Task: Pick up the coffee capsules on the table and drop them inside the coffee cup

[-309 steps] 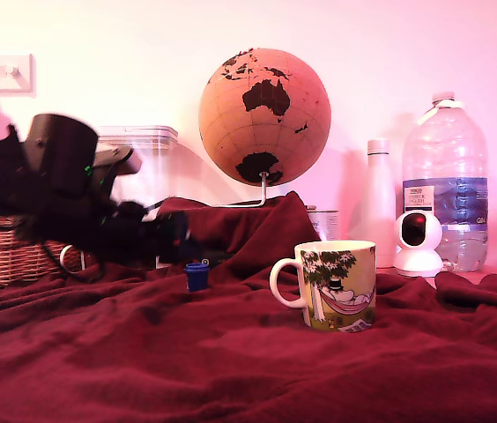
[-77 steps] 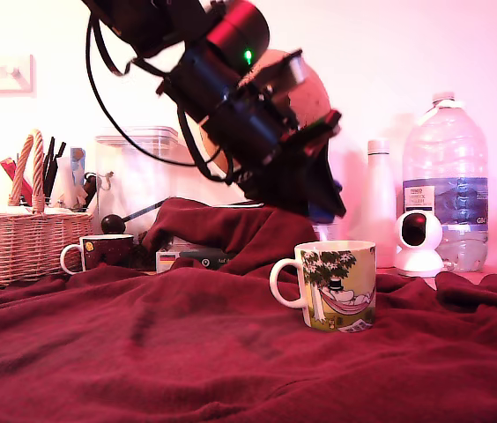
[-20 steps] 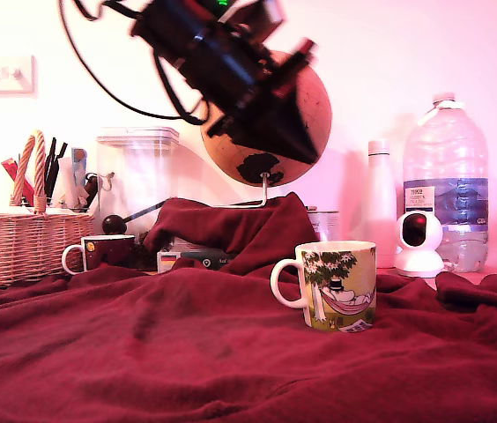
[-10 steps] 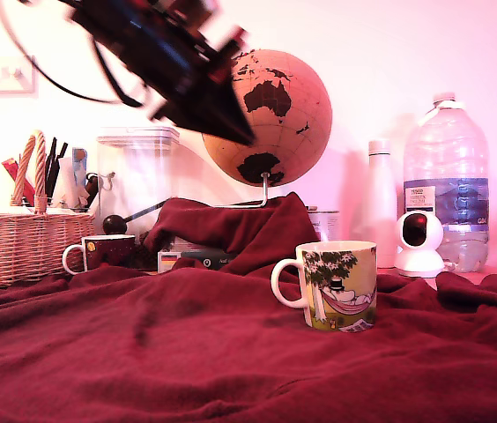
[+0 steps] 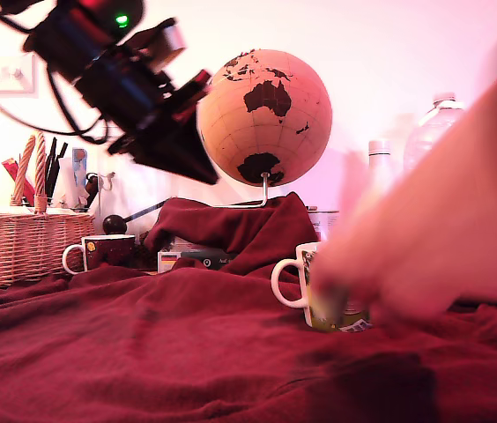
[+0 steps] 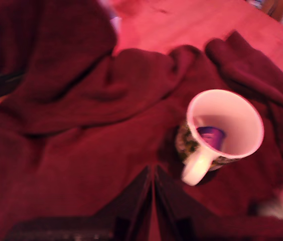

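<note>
One dark blue capsule (image 6: 210,135) lies inside the coffee cup (image 6: 226,128), as the wrist view shows; no other capsule is visible on the bench (image 5: 187,352), so I cannot tell where the pale one is. My claw (image 5: 191,159) is raised high at the exterior view's left, its fingers pressed together and holding nothing. Compared with half a second ago, the claw has dropped lower and a person's hand (image 5: 433,256) has entered from the exterior view's right, blurred, covering most of the cup and the bottles behind it. My judgement: the hand is either placing a further capsule or resetting the cup. Hold clear of the cup until the hand withdraws, then locate any capsule.
</note>
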{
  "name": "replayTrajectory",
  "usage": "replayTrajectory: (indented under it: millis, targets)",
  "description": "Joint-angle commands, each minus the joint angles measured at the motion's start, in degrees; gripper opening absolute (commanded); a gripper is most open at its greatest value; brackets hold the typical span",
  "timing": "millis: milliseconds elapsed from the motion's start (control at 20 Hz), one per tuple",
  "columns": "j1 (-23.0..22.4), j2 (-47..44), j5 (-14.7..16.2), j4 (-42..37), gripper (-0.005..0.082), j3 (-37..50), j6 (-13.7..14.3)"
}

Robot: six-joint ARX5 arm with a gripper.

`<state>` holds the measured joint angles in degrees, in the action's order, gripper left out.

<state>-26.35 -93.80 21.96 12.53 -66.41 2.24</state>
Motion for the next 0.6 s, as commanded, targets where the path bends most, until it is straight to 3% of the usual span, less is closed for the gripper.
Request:
replayTrajectory:
  millis: [0,350,550]
  targets:
    - [1.2,2.7,0.0,-1.0,-0.0024,3.4,-0.6]
    - [6.9,11.7,-2.6,-5.1,-0.0024,16.4,-1.2]
    - [9.4,15.1,-2.6,-7.9,-0.0024,21.7,-1.2]
